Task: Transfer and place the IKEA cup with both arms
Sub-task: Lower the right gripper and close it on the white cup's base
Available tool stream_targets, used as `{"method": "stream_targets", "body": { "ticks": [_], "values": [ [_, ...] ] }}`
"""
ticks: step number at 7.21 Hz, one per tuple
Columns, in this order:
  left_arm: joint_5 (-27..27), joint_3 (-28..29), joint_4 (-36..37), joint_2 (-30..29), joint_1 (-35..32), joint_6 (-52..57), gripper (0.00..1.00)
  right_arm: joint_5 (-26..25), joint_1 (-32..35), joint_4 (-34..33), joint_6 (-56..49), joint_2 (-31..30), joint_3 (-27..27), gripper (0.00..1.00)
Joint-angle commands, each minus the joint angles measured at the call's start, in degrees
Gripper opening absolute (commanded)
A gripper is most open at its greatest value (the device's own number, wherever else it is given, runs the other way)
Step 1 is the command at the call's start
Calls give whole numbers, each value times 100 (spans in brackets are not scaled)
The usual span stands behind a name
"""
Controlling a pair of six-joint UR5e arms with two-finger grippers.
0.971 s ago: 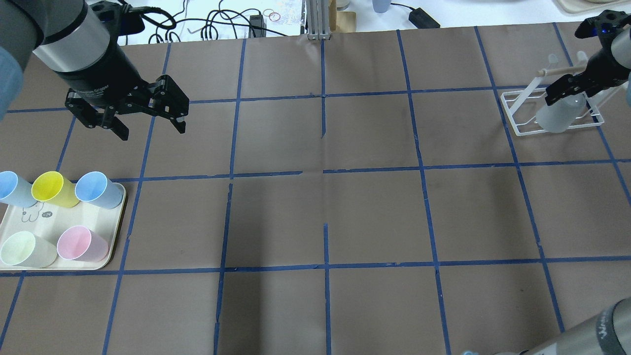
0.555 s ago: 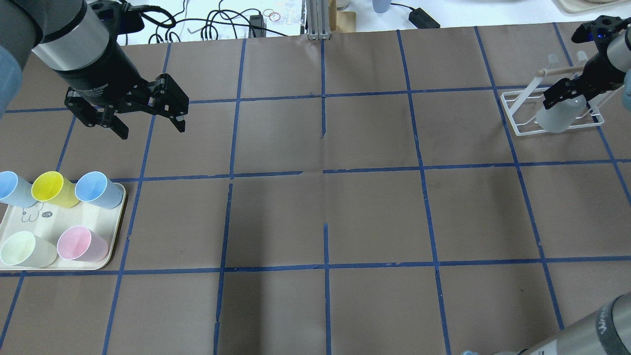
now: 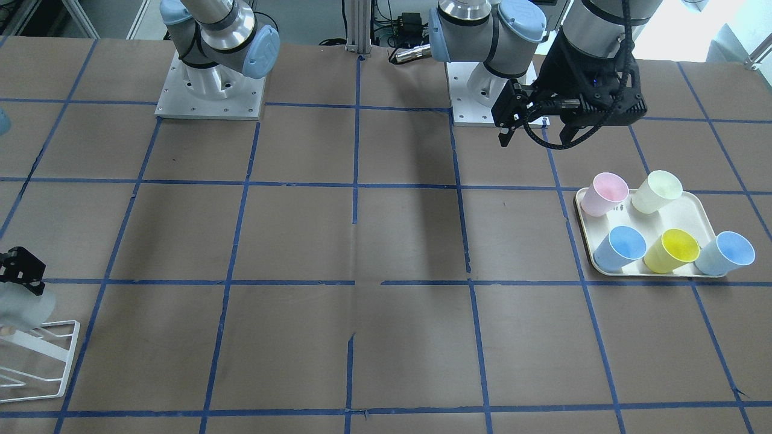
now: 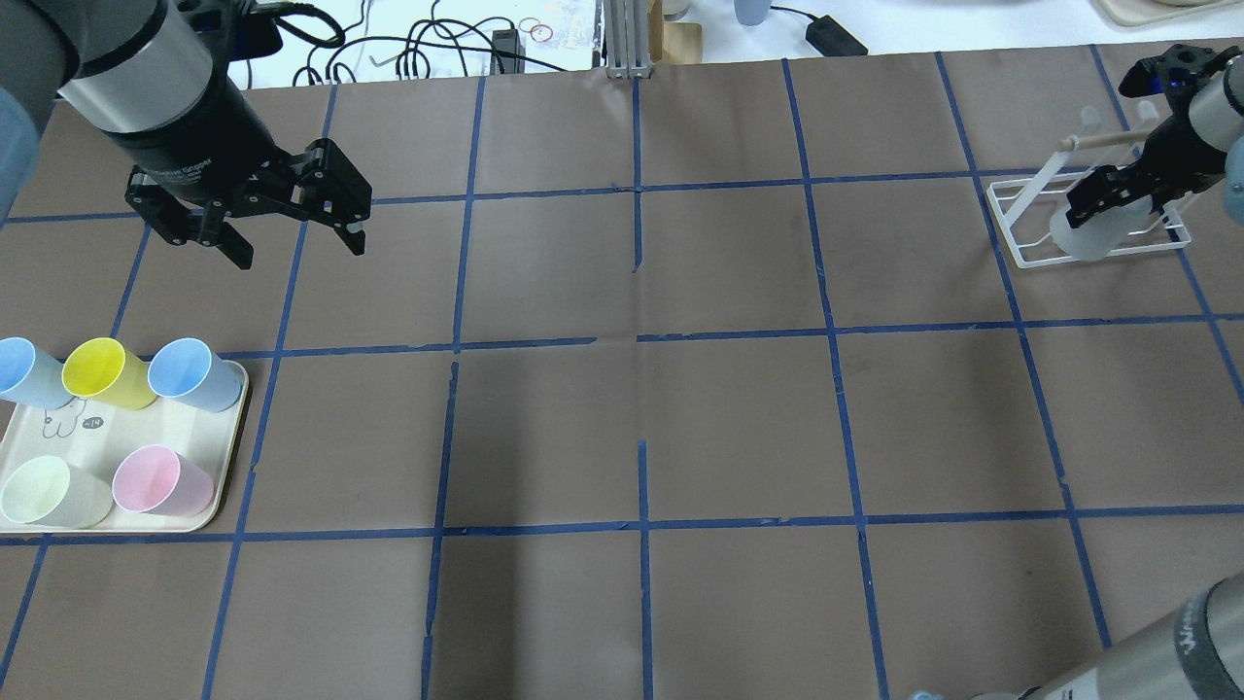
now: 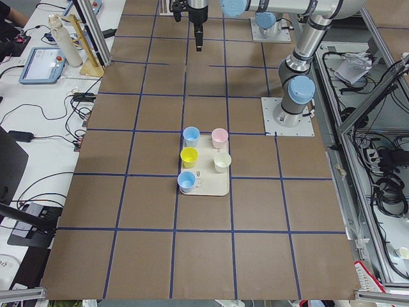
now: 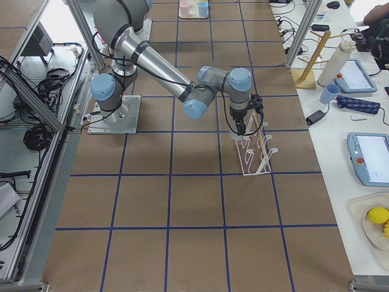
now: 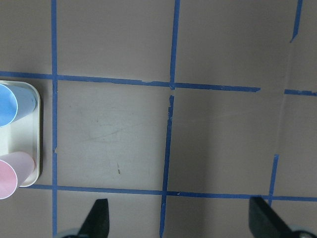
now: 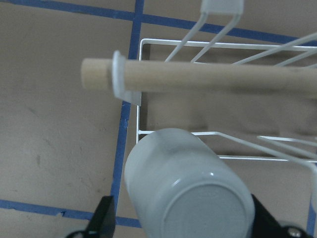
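**Grey tumbler being gripped at the rack, 2 o'clock**

Seen from overhead, the right gripper (image 4: 1103, 204) is closing around the pale grey tapered plastic tumbler (image 4: 1081, 236). The tumbler is tilted, its base facing the wrist camera. It hangs over the white wire rack (image 4: 1016, 243) at 2 o'clock on the brown paper-covered table with a blue tape grid (image 4: 641, 418). It sits near the rack's round wooden dowel (image 8: 198, 79); whether it touches the wires cannot be told.

The left gripper (image 4: 299, 253) hovers at 10 o'clock, jaws spread wide and holding nothing.

At 8 o'clock, a cream rectangular tray (image 4: 107, 437) carries five coloured plastic cups (image 4: 97, 374).
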Motion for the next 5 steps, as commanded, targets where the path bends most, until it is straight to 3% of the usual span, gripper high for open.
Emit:
{"method": "stream_targets", "body": {
  "ticks": [1,2,3,5],
  "values": [
    [-5,0,0,4,0,0,100,-137,0,14,-14,-9,-2,90],
    [-5,0,-9,13,0,0,100,-147,0,13,-23,-9,-28,89],
    [-5,0,-9,13,0,0,100,-147,0,13,-23,-9,-29,82],
    [-5,0,0,13,0,0,100,-156,0,22,-23,-27,-29,55]
  ]
}}
